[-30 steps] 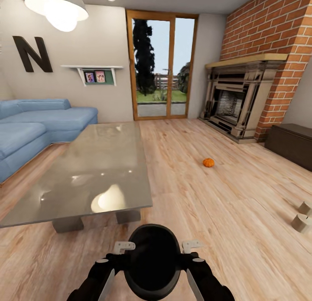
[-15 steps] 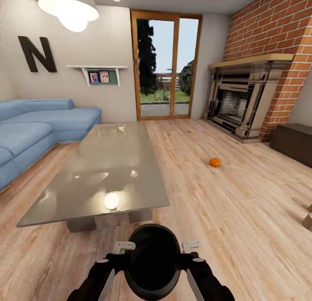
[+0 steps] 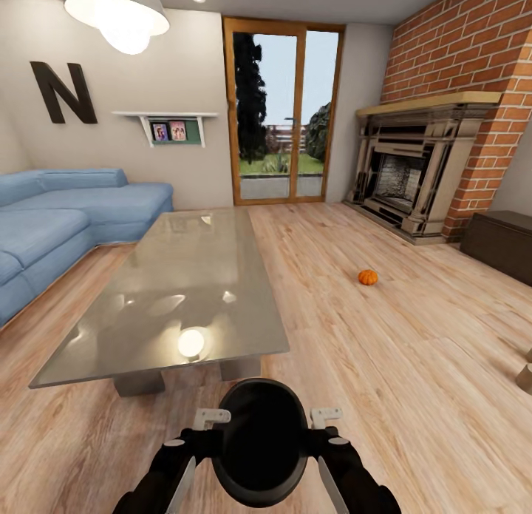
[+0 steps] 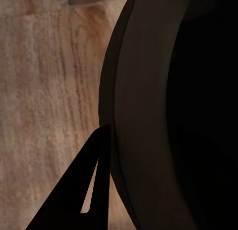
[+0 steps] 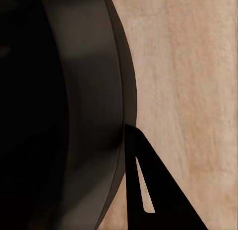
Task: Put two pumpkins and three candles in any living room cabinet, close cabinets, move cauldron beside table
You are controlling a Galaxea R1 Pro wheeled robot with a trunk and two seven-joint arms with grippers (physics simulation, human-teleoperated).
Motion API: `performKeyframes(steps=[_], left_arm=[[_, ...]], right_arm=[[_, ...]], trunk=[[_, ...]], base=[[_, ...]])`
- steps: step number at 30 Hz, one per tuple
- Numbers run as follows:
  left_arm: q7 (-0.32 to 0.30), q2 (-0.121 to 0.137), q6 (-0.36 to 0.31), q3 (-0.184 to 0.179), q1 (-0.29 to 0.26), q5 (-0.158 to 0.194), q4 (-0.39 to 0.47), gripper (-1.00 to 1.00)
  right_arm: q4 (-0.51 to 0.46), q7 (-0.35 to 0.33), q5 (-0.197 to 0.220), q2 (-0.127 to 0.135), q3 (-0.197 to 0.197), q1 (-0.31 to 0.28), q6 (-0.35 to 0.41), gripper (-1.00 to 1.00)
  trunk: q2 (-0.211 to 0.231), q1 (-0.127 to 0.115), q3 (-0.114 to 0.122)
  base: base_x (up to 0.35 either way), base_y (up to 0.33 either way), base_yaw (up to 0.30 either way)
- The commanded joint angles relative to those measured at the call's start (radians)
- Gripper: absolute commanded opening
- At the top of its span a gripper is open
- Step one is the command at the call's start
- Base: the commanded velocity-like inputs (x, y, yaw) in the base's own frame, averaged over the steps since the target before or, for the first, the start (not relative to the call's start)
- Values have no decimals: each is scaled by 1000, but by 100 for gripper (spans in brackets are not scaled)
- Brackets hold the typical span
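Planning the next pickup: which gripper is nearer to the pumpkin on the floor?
Right. The pumpkin lies ahead and to the right; the right gripper holds the cauldron's right side, the left gripper its left side.

Head high; wrists against cauldron (image 3: 260, 440).

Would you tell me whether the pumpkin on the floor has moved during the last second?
No. The pumpkin keeps its place relative to the fireplace; only the camera shifted.

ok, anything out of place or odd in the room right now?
Yes. A pumpkin lies loose on the wooden floor between the table and the fireplace. A candle sits on the floor at the head view's right edge. Nothing spilled or broken.
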State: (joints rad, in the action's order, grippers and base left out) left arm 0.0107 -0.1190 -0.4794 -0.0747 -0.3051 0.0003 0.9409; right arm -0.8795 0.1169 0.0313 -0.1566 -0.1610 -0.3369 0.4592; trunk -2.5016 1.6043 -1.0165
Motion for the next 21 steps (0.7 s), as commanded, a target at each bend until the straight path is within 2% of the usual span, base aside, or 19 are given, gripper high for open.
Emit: performKeyframes(steps=[1,5,21], left_arm=[[2,2,-5,10,0,14,3,-100],[2,2,-5,10,0,15,4,-100],[2,3,-5,10,0,15,4,-100]], right_arm=[[-24,4,19,2,-5,-2,3,-100],[-24,4,19,2,-5,-1,3,-100],[-24,3,19,2,-5,-1,3,-100]], trunk=[[-1,0,-1],[-1,0,-1],[-4,6,-59]], base=[[0,0,0],[0,0,0],[0,0,0]])
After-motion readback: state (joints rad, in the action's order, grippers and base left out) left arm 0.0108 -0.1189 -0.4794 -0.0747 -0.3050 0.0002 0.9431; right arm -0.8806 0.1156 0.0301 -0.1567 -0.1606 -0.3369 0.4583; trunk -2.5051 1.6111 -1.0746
